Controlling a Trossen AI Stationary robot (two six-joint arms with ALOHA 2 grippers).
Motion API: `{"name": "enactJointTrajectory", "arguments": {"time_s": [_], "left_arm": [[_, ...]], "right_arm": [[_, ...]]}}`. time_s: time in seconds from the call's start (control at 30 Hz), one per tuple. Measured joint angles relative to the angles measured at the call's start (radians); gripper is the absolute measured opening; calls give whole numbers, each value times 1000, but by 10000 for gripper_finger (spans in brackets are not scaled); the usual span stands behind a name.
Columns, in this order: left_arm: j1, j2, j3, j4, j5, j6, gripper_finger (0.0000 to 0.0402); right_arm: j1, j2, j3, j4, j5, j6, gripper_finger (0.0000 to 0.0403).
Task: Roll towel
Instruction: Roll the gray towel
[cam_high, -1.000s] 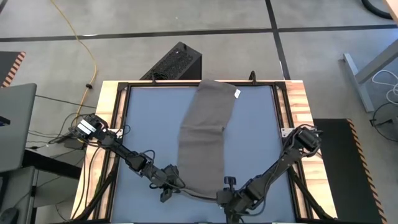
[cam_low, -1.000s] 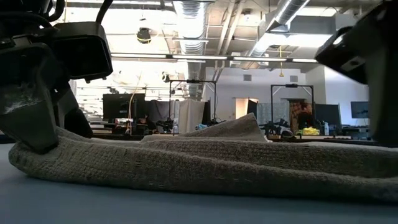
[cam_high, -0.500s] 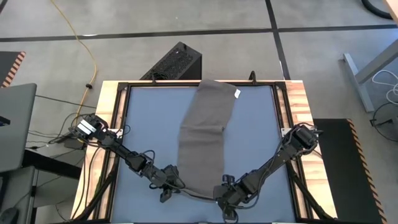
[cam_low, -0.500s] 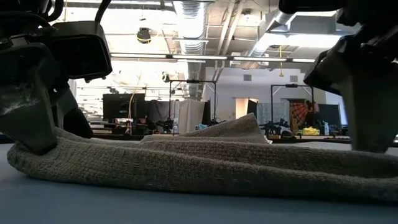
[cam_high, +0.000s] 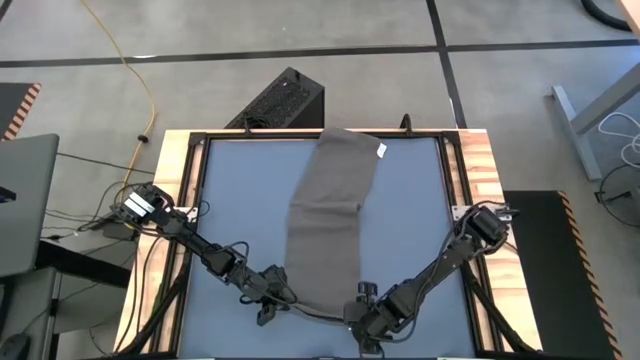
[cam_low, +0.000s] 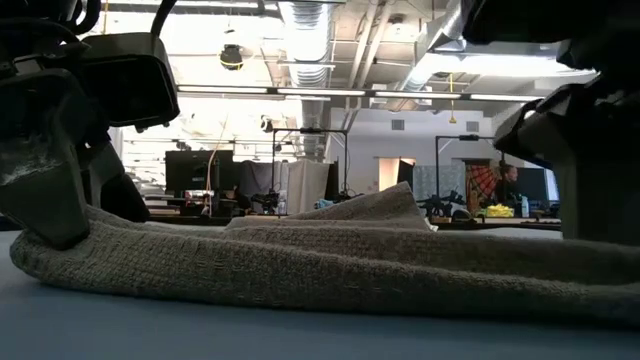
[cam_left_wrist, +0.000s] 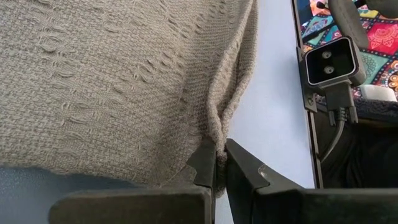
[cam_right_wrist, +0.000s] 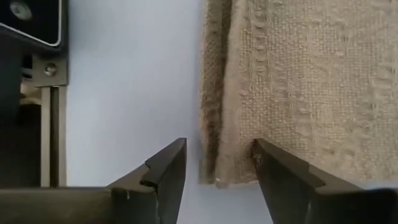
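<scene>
While left jaws (cam_left_wrist: 219, 169) pinch the taupe, coarse-woven cloth towel's (cam_high: 330, 215) near corner, right jaws (cam_right_wrist: 217, 163) stand apart astride the other corner; its underside is hidden.

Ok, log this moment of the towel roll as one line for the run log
stage: gripping near end | towel: flat, folded lengthwise | left gripper: shut on towel corner | right gripper: open, straddling other corner's edge | roll: not begun

1. The towel (cam_left_wrist: 112, 81) is coarse, loosely woven cloth, rough and matt, with a thicker hemmed edge.
2. The worktop (cam_high: 410, 215) has a smooth, matt blue-grey surface.
3. Its side rails (cam_high: 480, 165) look like pale wood.
4. The right tool (cam_right_wrist: 214, 171) has dark, matt fingers.
</scene>
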Motion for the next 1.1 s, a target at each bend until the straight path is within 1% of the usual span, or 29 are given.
{"name": "enactJointTrajectory", "arguments": {"time_s": [0.13,0.23,0.37,0.43,0.5,0.53,0.63,0.8,0.97,1.1], "left_arm": [[-1,0,0,-1,1,0,5],[-1,0,0,0,3,1,5],[-1,0,0,-1,8,13,5],[-1,0,0,-1,11,18,5],[-1,0,0,-1,12,18,5],[-1,0,0,-1,14,19,5],[-1,0,0,0,25,25,5],[0,0,-2,19,53,26,5],[-1,0,-2,26,91,-7,5],[-14,0,-1,37,119,-63,5]], "right_arm": [[38,50,5,3,71,-32,195],[76,79,4,-6,178,-33,170],[113,89,4,-23,288,-20,113],[118,83,4,-27,303,-17,77],[115,72,3,-32,292,-15,41],[111,65,2,-34,280,-14,27],[82,38,1,-40,201,22,23],[-13,-8,-2,-53,-59,177,29],[-71,-11,-2,-30,-276,235,29],[-88,-15,-2,-4,-337,252,31]]}}
